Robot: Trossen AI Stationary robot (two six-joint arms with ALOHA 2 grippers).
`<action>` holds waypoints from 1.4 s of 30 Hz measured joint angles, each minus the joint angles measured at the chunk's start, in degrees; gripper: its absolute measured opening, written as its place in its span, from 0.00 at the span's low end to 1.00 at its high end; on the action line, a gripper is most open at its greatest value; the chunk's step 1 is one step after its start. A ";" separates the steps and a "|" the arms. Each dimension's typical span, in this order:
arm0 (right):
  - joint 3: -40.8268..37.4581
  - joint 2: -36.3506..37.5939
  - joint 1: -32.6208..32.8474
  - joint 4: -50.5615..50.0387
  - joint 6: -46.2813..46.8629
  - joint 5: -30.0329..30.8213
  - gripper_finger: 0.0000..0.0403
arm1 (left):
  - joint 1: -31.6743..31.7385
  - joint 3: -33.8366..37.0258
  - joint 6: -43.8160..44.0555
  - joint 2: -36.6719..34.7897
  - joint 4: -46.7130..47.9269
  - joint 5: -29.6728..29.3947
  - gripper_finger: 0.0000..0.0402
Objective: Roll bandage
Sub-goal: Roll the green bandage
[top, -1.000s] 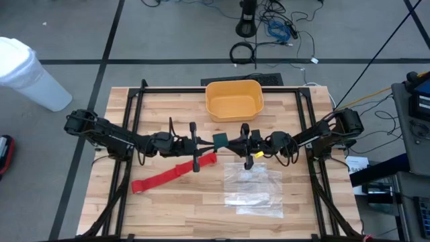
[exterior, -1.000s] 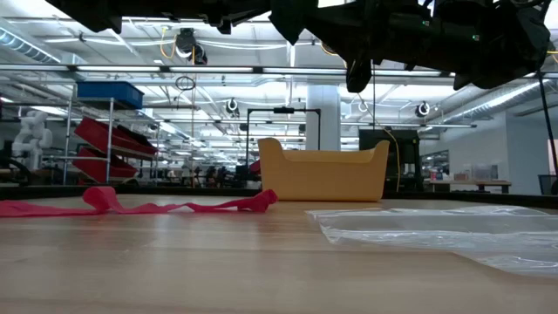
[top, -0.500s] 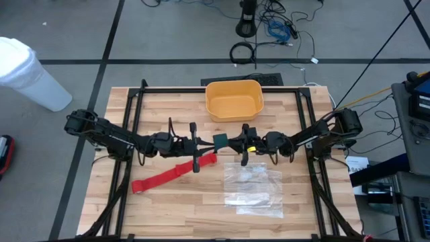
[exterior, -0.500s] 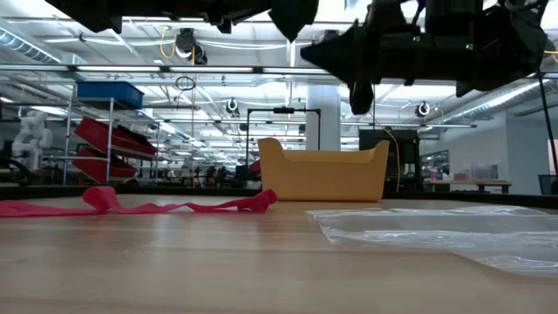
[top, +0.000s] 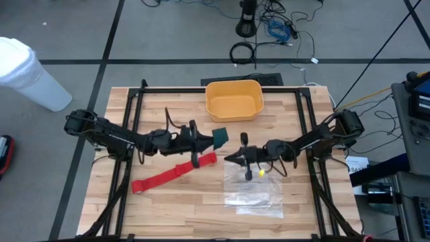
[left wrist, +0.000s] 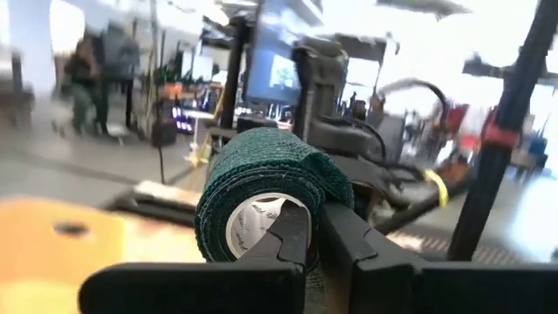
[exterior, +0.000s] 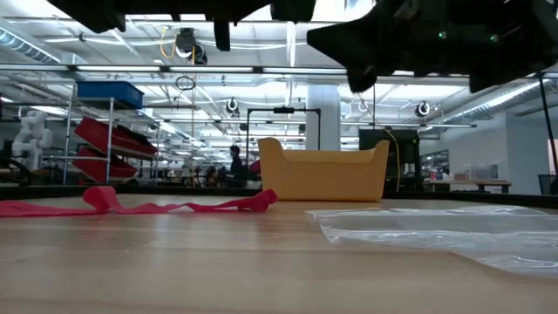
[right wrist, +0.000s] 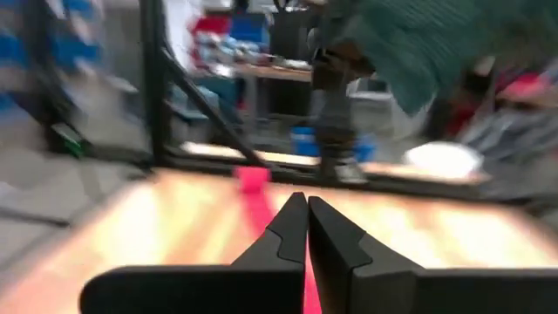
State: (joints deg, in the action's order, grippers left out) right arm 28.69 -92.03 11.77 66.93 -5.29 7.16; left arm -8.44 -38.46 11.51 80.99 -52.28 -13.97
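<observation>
The right pincer [top: 230, 158] has been drawn away from the green roll [top: 220, 137], fully closed and empty. The roll is clamped in the left pincer [top: 209, 139]. The red bandage [top: 173, 173] lies unmoved on the tabletop [top: 168, 208].

Two dark arms, black throughout.
Left arm [top: 114, 138] and right arm [top: 316, 138]: jointed black segments, looped black cables, yellow mark near right wrist.

Light butcher-block wooden desk [top: 168, 202] carrying three items directly: a long bright red fabric bandage strip [top: 173, 173] lying flat and slanted at centre-left; a clear crinkled plastic bag [top: 255, 191] just beside it; an orange-yellow plastic bin [top: 234, 99] at the far edge.
</observation>
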 joint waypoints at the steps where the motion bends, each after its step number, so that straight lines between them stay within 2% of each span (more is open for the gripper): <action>1: 0.00 0.00 1.46 -0.29 -4.93 3.45 0.00 | 0.38 0.00 3.07 0.00 0.43 0.02 0.03; 3: 0.00 0.00 4.70 -0.77 -17.03 12.74 0.00 | 1.22 0.00 7.75 0.00 1.12 1.21 0.03; 7: 0.16 0.00 10.36 -0.60 -40.73 35.23 0.00 | 2.42 0.00 12.25 0.00 1.23 4.90 0.03; 8: 0.59 0.00 11.26 -0.56 -45.06 39.43 0.00 | 2.58 0.00 12.90 0.00 1.23 5.53 0.03; 10: 1.56 0.00 12.36 -0.20 -51.95 43.60 0.00 | 3.06 0.00 14.87 0.00 1.21 6.01 0.03; 14: 4.20 0.00 13.15 -1.74 -63.09 43.59 0.02 | 3.91 0.00 16.55 0.00 1.12 6.44 0.03; 17: 6.80 0.00 13.10 -4.27 -70.29 43.71 0.09 | 4.02 0.00 18.23 0.00 0.75 6.46 0.03; 23: 11.31 0.00 12.27 -5.44 -76.37 45.98 0.26 | 3.97 0.00 22.67 0.00 0.55 6.48 0.03; 26: 12.73 0.00 11.66 -5.46 -78.15 46.66 0.31 | 3.97 0.00 22.73 0.00 0.75 6.48 0.03; 35: 13.90 0.00 11.08 -5.43 -85.40 46.73 0.30 | 3.97 0.00 24.18 0.00 0.74 6.55 0.03; 42: 13.90 0.00 10.14 -3.89 -87.28 46.73 0.29 | 4.01 0.00 24.18 0.00 0.59 6.59 0.03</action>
State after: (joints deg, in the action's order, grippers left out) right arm 42.59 -92.03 21.90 63.04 -92.57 53.89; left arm -4.43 -38.46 35.68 80.99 -51.68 -7.38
